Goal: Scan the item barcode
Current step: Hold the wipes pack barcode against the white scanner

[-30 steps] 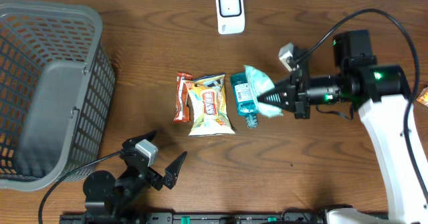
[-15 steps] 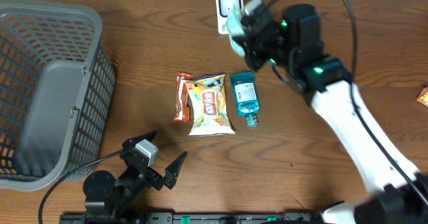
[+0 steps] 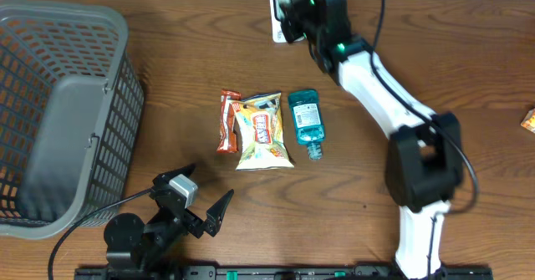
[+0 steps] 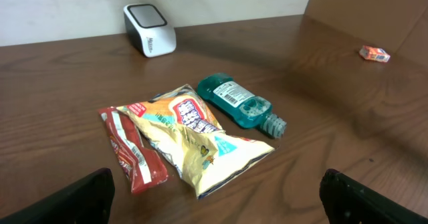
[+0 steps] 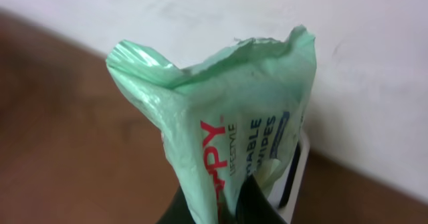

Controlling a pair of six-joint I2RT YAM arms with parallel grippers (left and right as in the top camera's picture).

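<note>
Dark wood table (image 3: 167, 63) under a white wall (image 4: 67, 3). At the top centre of the overhead view the right gripper (image 3: 292, 6) is clenched on a green pack (image 5: 227, 130) of wipes. The wrist camera shows the pack pinched at its lower end between the dark fingers (image 5: 257, 207), its crumpled top standing up. Just behind it stands the white scanner (image 4: 150, 38), so I judge the pack is held there to show its barcode to the window. Whether the barcode faces the scanner I cannot tell; only the printed front shows. At the centre the bottle (image 3: 306, 123), chip bag (image 3: 262, 134) and red bar (image 3: 227, 121) lie together, probably for a later turn. At the lower left the left gripper (image 3: 203, 213) rests with jaws wide apart, grasping nothing, well away from the work.
</note>
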